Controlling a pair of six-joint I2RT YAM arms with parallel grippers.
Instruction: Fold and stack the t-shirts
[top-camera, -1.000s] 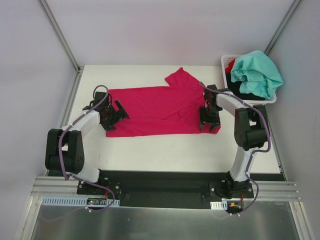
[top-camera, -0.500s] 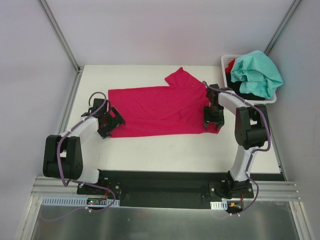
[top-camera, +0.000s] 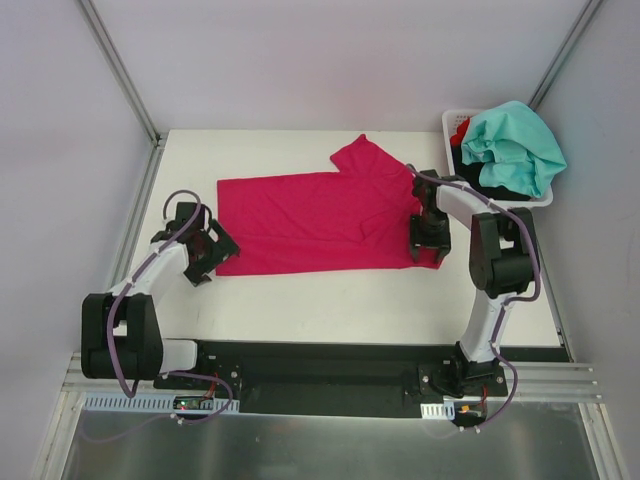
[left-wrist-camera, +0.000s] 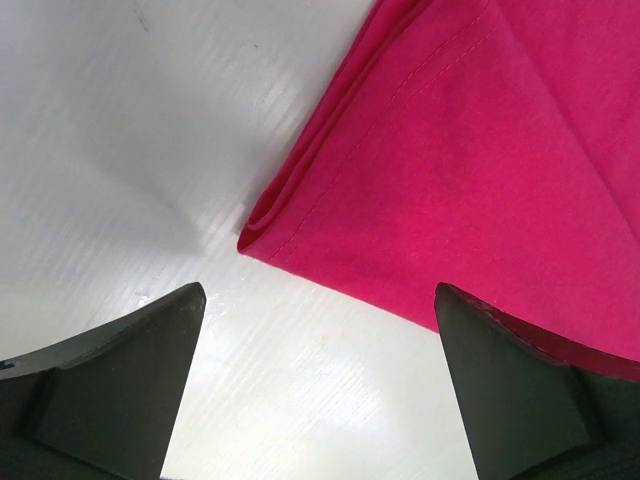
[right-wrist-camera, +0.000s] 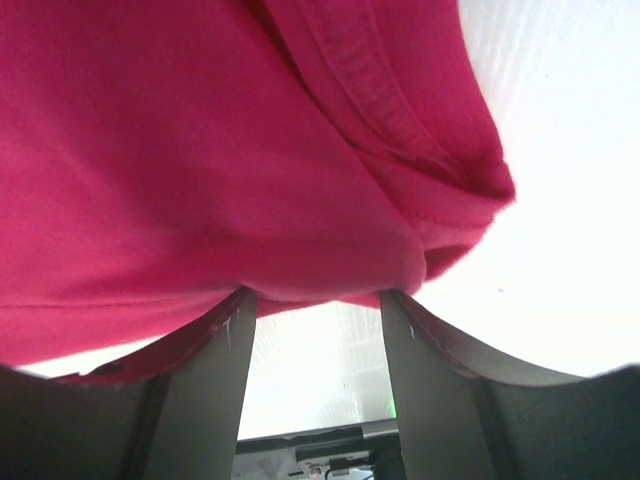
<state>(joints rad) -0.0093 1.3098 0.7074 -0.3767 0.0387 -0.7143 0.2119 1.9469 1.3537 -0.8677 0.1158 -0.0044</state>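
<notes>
White table carries the magenta t-shirt near the basket, long axis toward it. Right gripper straddles the basket-side hem, grasp unconfirmed; left gripper, released wide, sits off the near left corner.

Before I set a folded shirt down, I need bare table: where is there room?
Widest: the bare table strip between the pink shirt and the arm bases. A narrower band lies beyond the shirt, far left. Crowded: the far right corner with the basket, and both near shirt corners, where the left gripper and right gripper sit.
</notes>
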